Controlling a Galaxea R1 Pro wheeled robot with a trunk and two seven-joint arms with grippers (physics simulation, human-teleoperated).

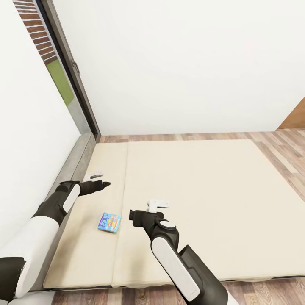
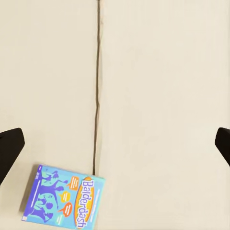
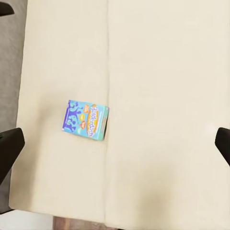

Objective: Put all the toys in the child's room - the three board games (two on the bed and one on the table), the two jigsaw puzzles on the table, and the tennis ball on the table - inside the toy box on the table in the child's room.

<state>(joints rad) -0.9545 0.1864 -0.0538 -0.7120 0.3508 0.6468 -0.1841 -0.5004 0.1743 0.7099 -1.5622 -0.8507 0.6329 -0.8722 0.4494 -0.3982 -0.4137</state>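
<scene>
One small blue board game [image 1: 109,222], lettered Balderdash, lies flat on the bed [image 1: 190,190], on the narrow mattress part just beside the seam. My left gripper [image 1: 101,184] hovers open over that narrow part, beyond the game and a little toward the headboard. The left wrist view has the game [image 2: 62,199] low between the spread fingers of the left gripper [image 2: 115,143]. My right gripper [image 1: 132,216] is open just across the seam from the game, empty. From the right wrist the game [image 3: 86,120] lies well below the right gripper [image 3: 115,143]. The table and toy box are out of view.
A grey headboard [image 1: 80,161] runs along the bed's left side against a white wall. A dark window frame [image 1: 72,72] stands in the corner. Wooden floor [image 1: 275,144] surrounds the bed at the far end, right and near edge.
</scene>
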